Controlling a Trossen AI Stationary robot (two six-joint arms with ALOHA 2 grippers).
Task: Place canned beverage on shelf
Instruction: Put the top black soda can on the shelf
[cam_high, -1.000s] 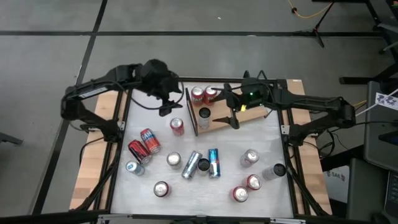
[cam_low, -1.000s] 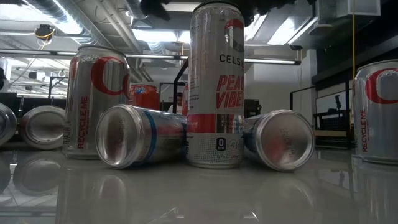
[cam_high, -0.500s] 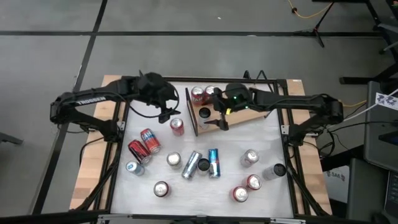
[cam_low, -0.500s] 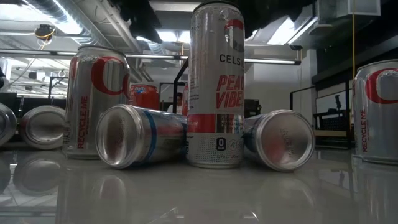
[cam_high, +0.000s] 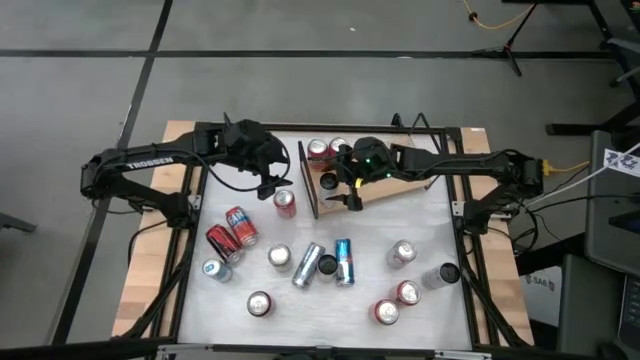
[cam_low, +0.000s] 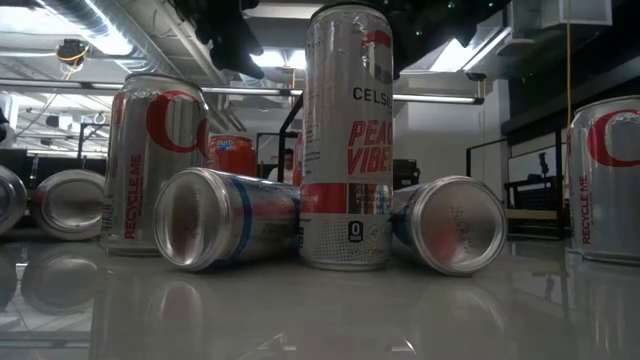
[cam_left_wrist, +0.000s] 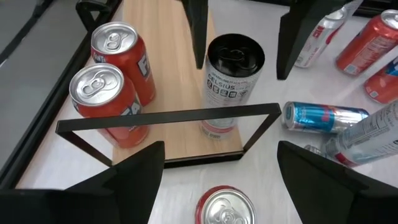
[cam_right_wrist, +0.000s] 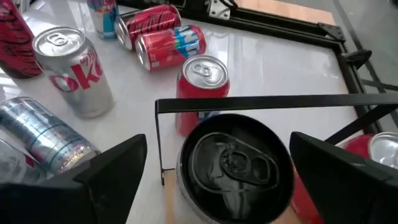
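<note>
Right gripper (cam_high: 340, 192): released, fingers spread either side of the black-topped can (cam_high: 329, 182).
Black-topped can: upright on the shelf (cam_high: 385, 186), at the counter's (cam_high: 420, 215) 12 o'clock, just behind the rail (cam_high: 308, 180).
Left gripper (cam_high: 272, 176): released, at 11 o'clock above the red can (cam_high: 285, 203).

Readable text, by view.

Low view: tall upright can (cam_low: 348, 135) at frame centre reads "CELSIUS" (cut off at the right as "CELSI"), "PEACH VIBE" in red (partly cut), and a small "0" badge near its base. Silver can (cam_low: 155, 160) at left carries vertical "RECYCLE ME". Silver can (cam_low: 604, 175) at right edge also reads "RECYCLE ME".

High view: left arm (cam_high: 150, 160), upper left, printed "TROSSEN".

Left wrist view: black-topped can (cam_left_wrist: 231, 78) on the shelf (cam_left_wrist: 165, 81), upper centre, reads "CELSIUS"; smaller print illegible.

Right wrist view: silver can (cam_right_wrist: 73, 71), upper left, shows "oke" in red.
</note>
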